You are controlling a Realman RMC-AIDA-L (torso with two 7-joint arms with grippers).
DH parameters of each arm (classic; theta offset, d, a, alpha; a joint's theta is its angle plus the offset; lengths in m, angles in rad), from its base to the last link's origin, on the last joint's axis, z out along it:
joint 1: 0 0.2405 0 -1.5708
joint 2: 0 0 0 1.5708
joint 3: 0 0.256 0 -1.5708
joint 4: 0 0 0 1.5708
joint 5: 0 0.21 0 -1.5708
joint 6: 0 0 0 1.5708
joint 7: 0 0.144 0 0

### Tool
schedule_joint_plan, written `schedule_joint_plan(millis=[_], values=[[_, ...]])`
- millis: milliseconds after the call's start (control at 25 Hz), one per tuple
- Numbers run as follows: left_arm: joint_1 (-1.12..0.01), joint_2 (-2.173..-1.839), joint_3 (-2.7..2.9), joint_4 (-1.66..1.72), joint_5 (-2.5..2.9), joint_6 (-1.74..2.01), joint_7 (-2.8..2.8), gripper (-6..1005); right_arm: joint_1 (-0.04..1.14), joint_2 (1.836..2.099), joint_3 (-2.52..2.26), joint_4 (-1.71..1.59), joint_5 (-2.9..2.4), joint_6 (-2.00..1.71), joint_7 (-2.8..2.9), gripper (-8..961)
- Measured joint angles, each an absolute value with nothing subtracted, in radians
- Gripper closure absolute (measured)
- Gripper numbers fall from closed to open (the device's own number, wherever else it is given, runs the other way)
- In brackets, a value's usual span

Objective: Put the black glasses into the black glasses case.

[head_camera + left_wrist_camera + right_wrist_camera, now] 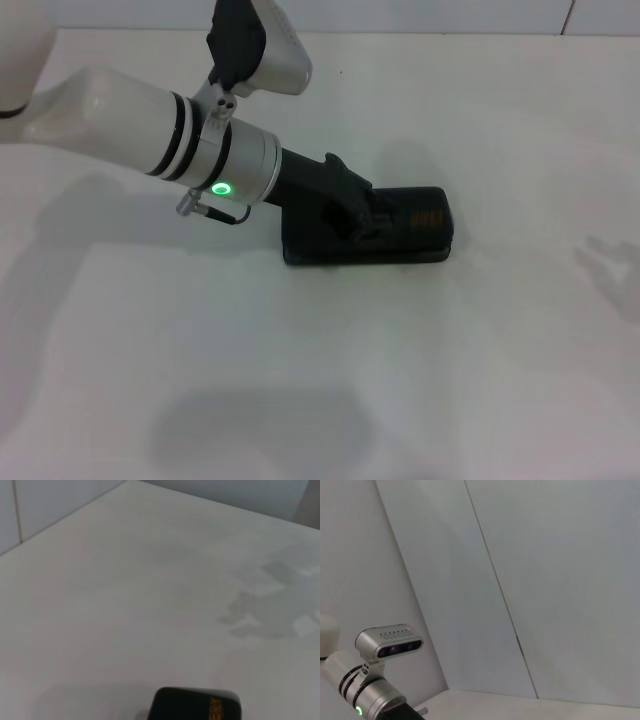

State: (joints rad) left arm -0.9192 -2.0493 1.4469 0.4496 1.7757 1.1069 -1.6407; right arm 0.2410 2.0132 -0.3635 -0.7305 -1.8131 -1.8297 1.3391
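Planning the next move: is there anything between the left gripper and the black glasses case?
No gap shows: in the head view the left gripper sits right over the black glasses case, lid down. The black glasses appear in no view.

A plain white table (450,380) carries the closed black glasses case (410,235) lying flat near its middle.

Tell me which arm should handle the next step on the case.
Left. The left gripper is already down on the black glasses case on the table. The right arm is out of the head view, its camera facing a wall.
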Motion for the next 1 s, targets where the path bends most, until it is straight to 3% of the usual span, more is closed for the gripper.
schedule_joint_plan(millis=[440,640,840,1000], values=[[-0.899,-2.066,1.446,0.491,1.788,1.146,-1.628,758,0.241,2.012,-0.363,-0.723,-1.813,-1.835,1.339,727],[-0.827,-2.067,1.439,0.686,1.781,1.264,-1.682,757,0.226,2.012,-0.362,-0.729,-1.813,-1.858,1.339,726],[-0.677,-2.068,1.364,1.010,1.721,1.463,-1.746,755,0.233,2.006,-0.374,-0.733,-1.823,-1.911,1.335,725],[-0.642,-2.067,1.219,1.025,1.688,1.598,-1.758,698,0.270,2.012,-0.419,-0.722,-1.826,-1.896,1.309,724]])
